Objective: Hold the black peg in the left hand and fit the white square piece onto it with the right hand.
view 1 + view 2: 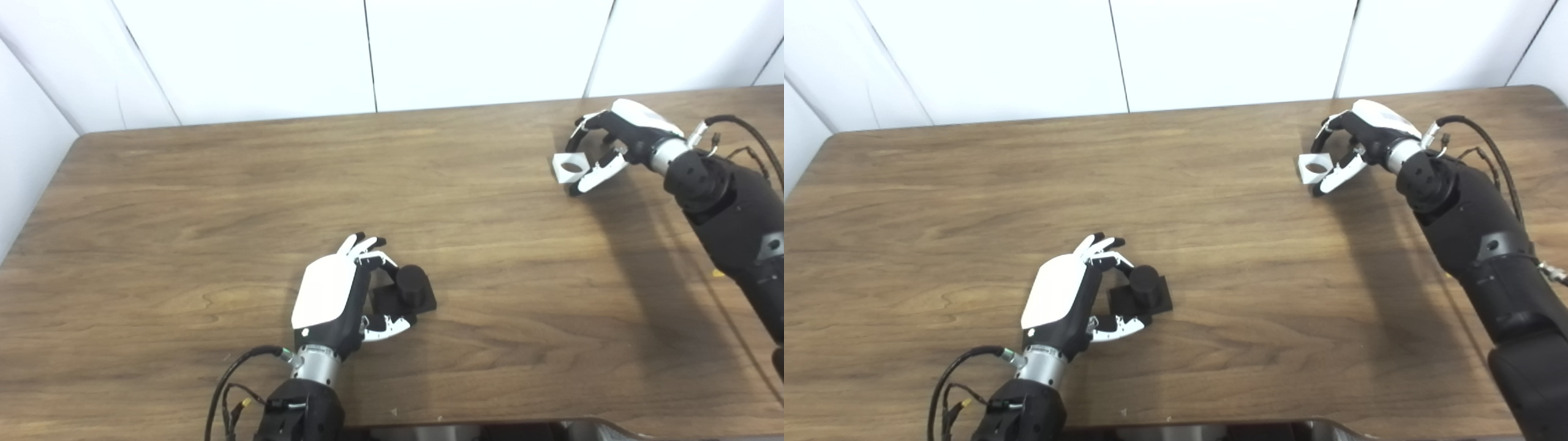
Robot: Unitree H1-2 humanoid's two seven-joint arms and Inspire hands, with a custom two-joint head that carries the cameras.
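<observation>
My left hand (334,293), low in the frame, is wearing a white back plate over black fingers tipped in white, with a silver wrist and black cables looping out. My right hand (618,138), upper right, is showing the same, on a bulky black arm.

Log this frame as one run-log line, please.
left robot hand: shut on black peg, resting on table | right robot hand: shut on white square piece, far right | pieces apart, not yet fitted

No text, label, brand, number or sign can be read anywhere.
</observation>
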